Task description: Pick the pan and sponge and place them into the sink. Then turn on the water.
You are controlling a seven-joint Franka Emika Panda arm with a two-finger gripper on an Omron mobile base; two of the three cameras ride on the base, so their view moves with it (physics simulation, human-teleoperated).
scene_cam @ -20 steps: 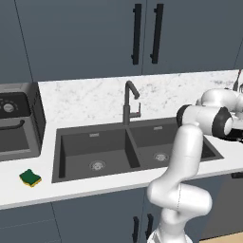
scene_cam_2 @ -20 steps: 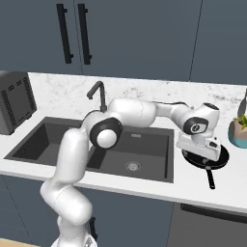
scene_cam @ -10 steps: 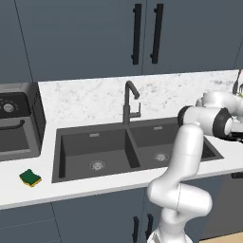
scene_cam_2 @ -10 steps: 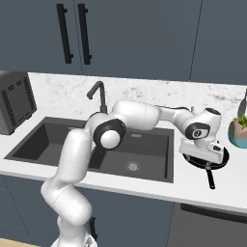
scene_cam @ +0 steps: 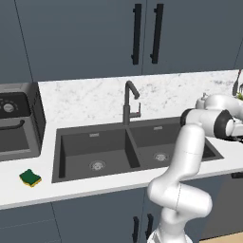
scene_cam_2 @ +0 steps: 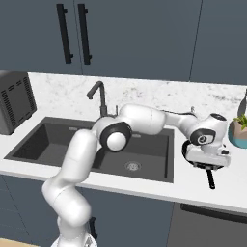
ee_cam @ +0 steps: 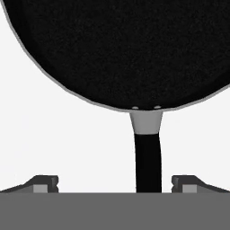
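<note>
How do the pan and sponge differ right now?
The pan is round and mostly black; the sponge is a small rectangular block, green over yellow. The pan lies on the counter right of the sink, beneath the open gripper, whose fingers straddle its handle; the sponge lies far left, nothing near it. Both rest on the white counter, neither in the sink yet.

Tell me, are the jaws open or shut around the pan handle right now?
Open. In the hand view the gripper has its fingertips wide apart, with the pan handle running between them, untouched.
</note>
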